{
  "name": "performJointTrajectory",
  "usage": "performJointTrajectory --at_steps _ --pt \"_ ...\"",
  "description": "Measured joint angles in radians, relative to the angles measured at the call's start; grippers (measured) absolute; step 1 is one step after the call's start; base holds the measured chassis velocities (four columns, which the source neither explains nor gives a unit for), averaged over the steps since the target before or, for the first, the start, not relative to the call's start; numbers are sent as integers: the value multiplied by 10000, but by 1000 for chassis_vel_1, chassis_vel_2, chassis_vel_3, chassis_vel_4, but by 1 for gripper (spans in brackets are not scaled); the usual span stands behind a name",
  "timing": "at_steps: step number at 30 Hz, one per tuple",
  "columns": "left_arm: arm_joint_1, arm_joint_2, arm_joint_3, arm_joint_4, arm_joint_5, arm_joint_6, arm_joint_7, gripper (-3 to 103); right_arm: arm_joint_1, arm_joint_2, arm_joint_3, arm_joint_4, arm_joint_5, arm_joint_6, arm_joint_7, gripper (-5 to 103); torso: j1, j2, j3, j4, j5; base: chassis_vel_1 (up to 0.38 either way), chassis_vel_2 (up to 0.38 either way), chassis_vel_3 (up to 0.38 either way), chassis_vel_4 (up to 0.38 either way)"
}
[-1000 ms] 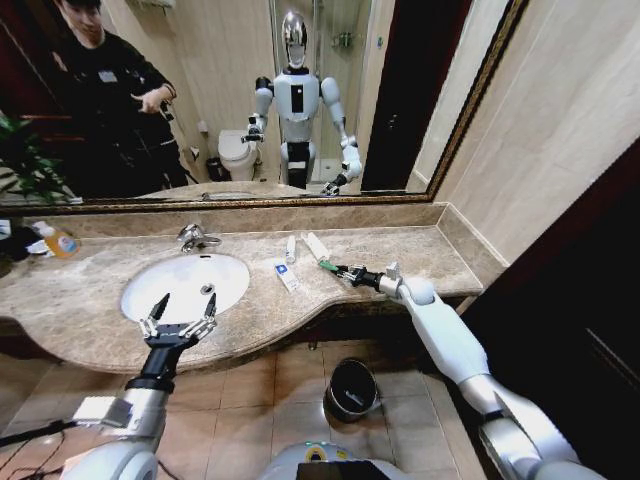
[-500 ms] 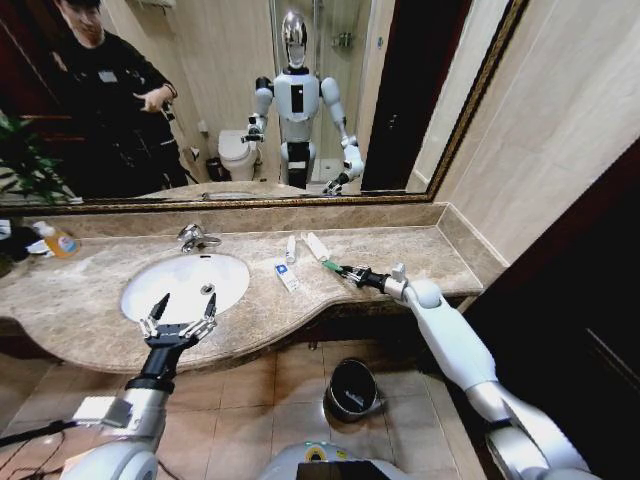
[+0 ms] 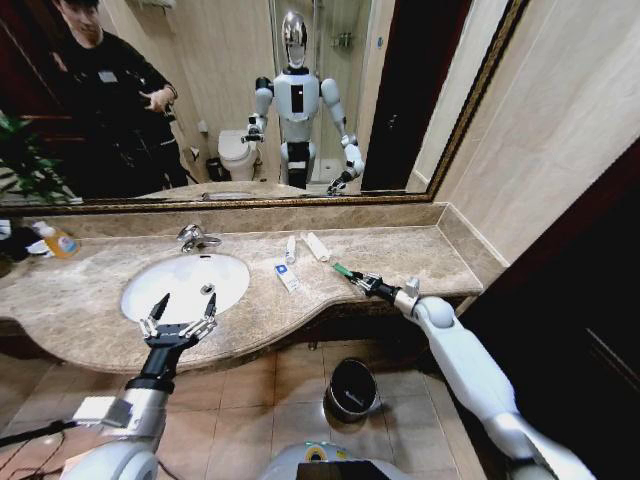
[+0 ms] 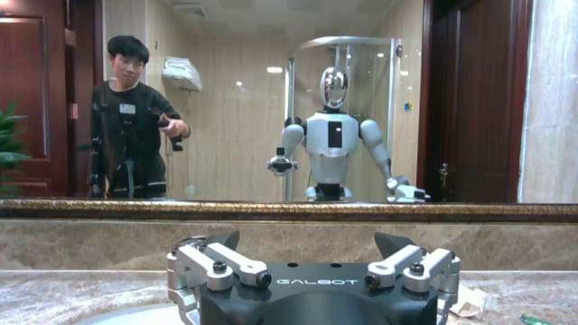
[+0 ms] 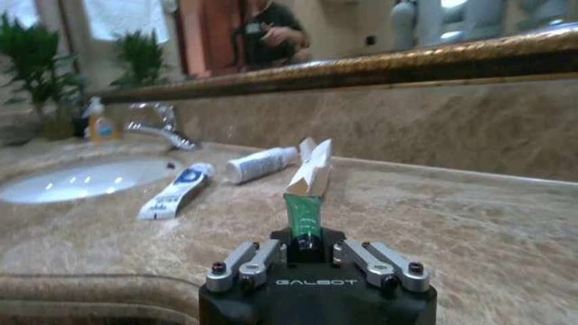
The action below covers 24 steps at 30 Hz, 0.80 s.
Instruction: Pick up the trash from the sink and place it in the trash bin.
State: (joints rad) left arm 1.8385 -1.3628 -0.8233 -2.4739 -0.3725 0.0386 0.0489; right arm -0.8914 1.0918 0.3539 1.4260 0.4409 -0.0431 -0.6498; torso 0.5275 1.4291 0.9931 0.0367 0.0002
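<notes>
Right wrist view: right pincer (image 5: 304, 249) clamps green tube (image 5: 302, 215) by its near end; looks light, soft, crushable; left pincer (image 3: 180, 318) hangs spread over the sink (image 3: 142, 280).

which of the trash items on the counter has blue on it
The flat white packet nearest the sink; the white tube behind it has blue print too, the crumpled white wrapper is plain.

Bathroom: sink (image 3: 185, 283), wall mirror (image 3: 250, 100), reflected toilet (image 3: 238, 153).

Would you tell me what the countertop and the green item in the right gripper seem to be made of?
The countertop looks like polished beige marble: veined, mottled, faintly glossy. The green tube, held in the right gripper, seems soft plastic, smooth and printed, though that is uncertain.
</notes>
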Motion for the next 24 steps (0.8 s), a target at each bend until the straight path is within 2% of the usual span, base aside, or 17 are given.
performJointTrajectory --at_steps 1,3,6,7,10,13,19,24 --pt "-1 0 0 0 1 0 -1 100 -413 -11 175 445 201 71 403 21 0 0 -1 1 -2 0 0 0 0" --pt "-1 0 -1 0 0 0 -1 100 -589 -11 276 644 267 92 582 21 0 1 0 1 -2 0 0 0 0" --pt "-1 0 -1 0 0 0 -1 100 -1370 35 718 1497 357 191 1498 21 -1 2 -1 1 -2 0 0 0 0" --pt "-1 0 -1 0 0 0 -1 100 -1370 35 718 1497 357 191 1498 21 -1 2 -1 1 -2 0 0 0 0" --pt "-1 0 0 0 0 0 -1 100 -1923 135 959 2160 272 324 2336 21 0 2 0 2 -2 0 0 0 0" --pt "0 0 -1 0 0 0 -1 100 -2434 285 1250 2711 239 397 2783 21 0 2 0 1 -3 0 0 0 0" --pt "0 -1 -1 0 0 0 -2 100 -3344 512 1809 3596 98 454 3122 21 -1 3 0 1 -5 0 0 0 0" --pt "0 0 -1 0 0 0 -1 100 -4598 928 2472 4034 -142 1101 3242 21 -1 2 0 1 -1 0 0 0 0"
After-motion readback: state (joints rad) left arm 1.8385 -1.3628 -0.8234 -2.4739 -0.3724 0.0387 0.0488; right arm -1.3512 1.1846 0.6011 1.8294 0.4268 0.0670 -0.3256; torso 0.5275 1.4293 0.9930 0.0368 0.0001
